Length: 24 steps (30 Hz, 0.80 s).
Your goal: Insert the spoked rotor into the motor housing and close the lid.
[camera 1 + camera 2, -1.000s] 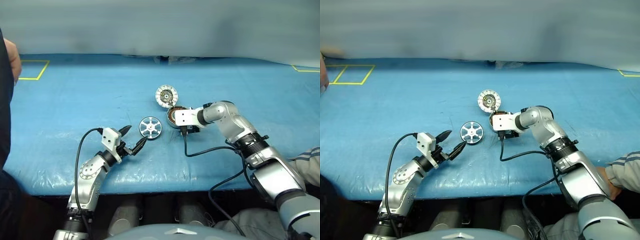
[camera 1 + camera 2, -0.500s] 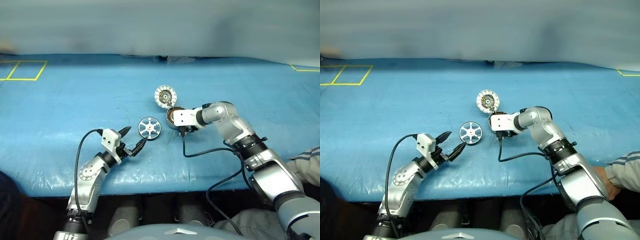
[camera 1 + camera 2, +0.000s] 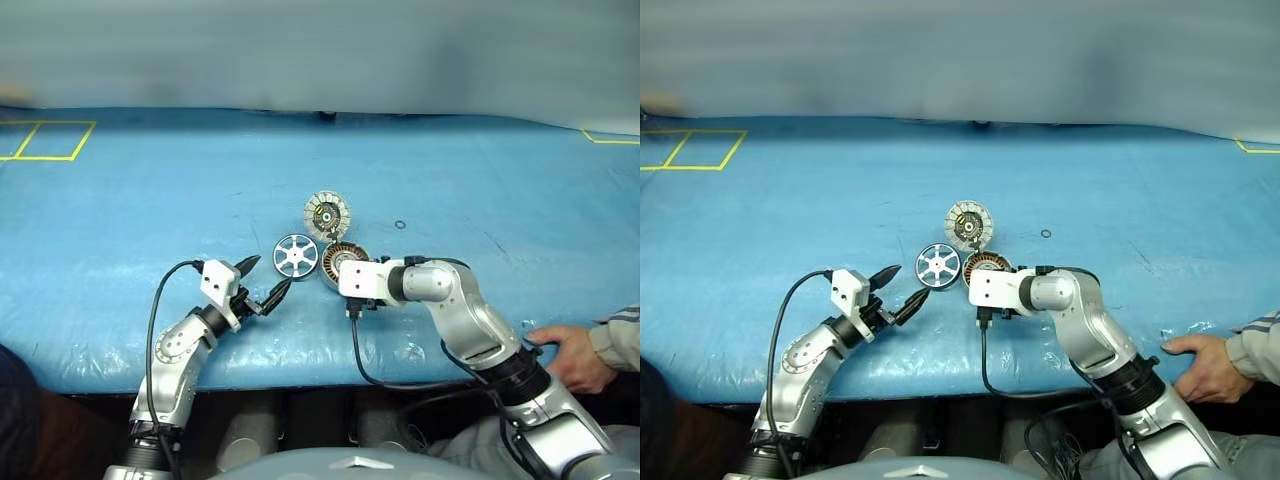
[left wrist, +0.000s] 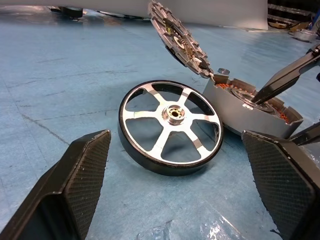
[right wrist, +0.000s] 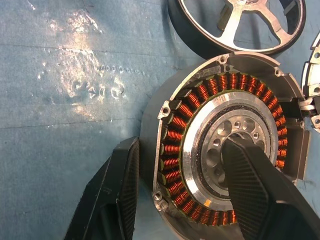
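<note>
The spoked rotor (image 3: 297,256) lies flat on the blue table, a silver wheel with a dark rim. Right beside it is the motor housing (image 3: 345,254), its copper windings (image 5: 172,135) showing. The lid (image 3: 327,215) stands tilted open at the housing's far edge, its whitish segmented face showing. My right gripper (image 5: 181,150) is shut on the housing's near wall, with one finger (image 5: 120,190) outside and the other (image 5: 250,185) inside over the hub. My left gripper (image 3: 268,275) is open, level, just left of the rotor and pointing at it.
A person's hand (image 3: 560,350) rests on the table's front edge at the right. A small ring (image 3: 399,225) lies beyond the housing. Yellow tape squares (image 3: 45,140) mark the far left. A black cable (image 3: 355,340) hangs from my right wrist.
My right gripper closed on the housing and pulled it, with the lid, toward the near edge and next to the rotor. A person's hand appeared at the right. My left arm stayed still.
</note>
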Motion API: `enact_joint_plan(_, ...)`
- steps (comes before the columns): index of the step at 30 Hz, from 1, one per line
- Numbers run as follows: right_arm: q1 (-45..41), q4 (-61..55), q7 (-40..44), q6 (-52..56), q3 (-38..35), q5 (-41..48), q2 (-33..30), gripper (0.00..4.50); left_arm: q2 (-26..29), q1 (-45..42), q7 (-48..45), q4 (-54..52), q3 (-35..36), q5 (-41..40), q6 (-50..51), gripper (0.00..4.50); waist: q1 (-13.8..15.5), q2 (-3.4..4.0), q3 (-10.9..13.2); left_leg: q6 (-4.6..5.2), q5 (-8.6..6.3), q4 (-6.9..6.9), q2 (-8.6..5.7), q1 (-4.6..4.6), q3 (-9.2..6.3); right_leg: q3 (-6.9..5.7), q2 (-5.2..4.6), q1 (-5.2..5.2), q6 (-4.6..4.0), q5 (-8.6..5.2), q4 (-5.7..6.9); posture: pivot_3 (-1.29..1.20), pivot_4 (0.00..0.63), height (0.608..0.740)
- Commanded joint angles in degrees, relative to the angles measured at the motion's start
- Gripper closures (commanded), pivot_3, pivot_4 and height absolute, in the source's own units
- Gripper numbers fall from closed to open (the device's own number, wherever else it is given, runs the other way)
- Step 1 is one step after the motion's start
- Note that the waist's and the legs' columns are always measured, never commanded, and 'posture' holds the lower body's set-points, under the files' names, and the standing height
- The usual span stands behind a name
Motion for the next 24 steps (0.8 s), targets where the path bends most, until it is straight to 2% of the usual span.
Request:
enact_joint_plan(1,1.64,-0.21,-1.50,3.75,1.60,-0.88,0.90,2.40,0.57,-0.17,-0.09,-2.02,0.97,-0.48,-0.49,0.00,0.03,-0.01,-0.01,0.00,0.00,0.00,0.00,0.00,0.00,0.00,0.00,0.00,0.00,0.00,0.00,0.00,0.150,0.740)
enact_joint_plan(5,2.57,-0.27,-2.65,5.71,2.06,-0.51,1.33,2.40,0.85,0.01,0.02,-2.07,1.34,-0.50,-0.58,0.00,0.06,-0.09,-0.06,-0.01,0.00,0.01,0.00,0.01,0.00,0.00,-0.01,0.01,0.01,0.00,0.00,0.00,0.150,0.740)
enact_joint_plan(6,2.77,-0.55,-2.75,5.97,2.11,-0.31,1.42,1.66,0.90,0.02,0.05,-2.07,1.39,-0.50,-0.61,0.00,0.09,-0.11,-0.07,-0.01,0.00,0.02,0.01,0.01,0.00,0.00,-0.01,0.02,0.02,0.00,0.00,0.00,0.150,0.740)
enact_joint_plan(11,4.45,-5.38,-3.64,8.13,-0.88,4.51,3.81,0.09,0.90,0.02,0.15,-1.86,1.65,-0.45,-0.81,0.00,0.32,-0.13,-0.08,-0.01,0.00,0.00,0.00,-0.01,-0.02,-0.02,-0.04,0.02,0.02,0.00,-0.03,0.00,0.150,0.740)
enact_joint_plan(18,5.72,-13.54,-5.59,11.24,-11.05,15.57,7.42,0.04,0.79,0.15,0.22,-1.54,1.76,-0.39,-0.97,0.00,0.14,-0.06,-0.01,-0.06,-0.05,-0.05,0.01,-0.10,-0.06,-0.04,0.00,-0.11,-0.07,-0.02,-0.03,0.00,0.150,0.740)
enact_joint_plan(24,6.82,-10.89,-11.74,10.35,-19.27,20.67,7.71,0.04,1.14,-0.05,-0.02,-1.42,2.07,-0.36,-0.90,0.00,0.39,-0.07,0.00,-0.05,-0.06,-0.02,-0.01,-0.11,-0.07,-0.06,-0.04,-0.06,0.01,-0.06,-0.04,0.00,0.150,0.740)
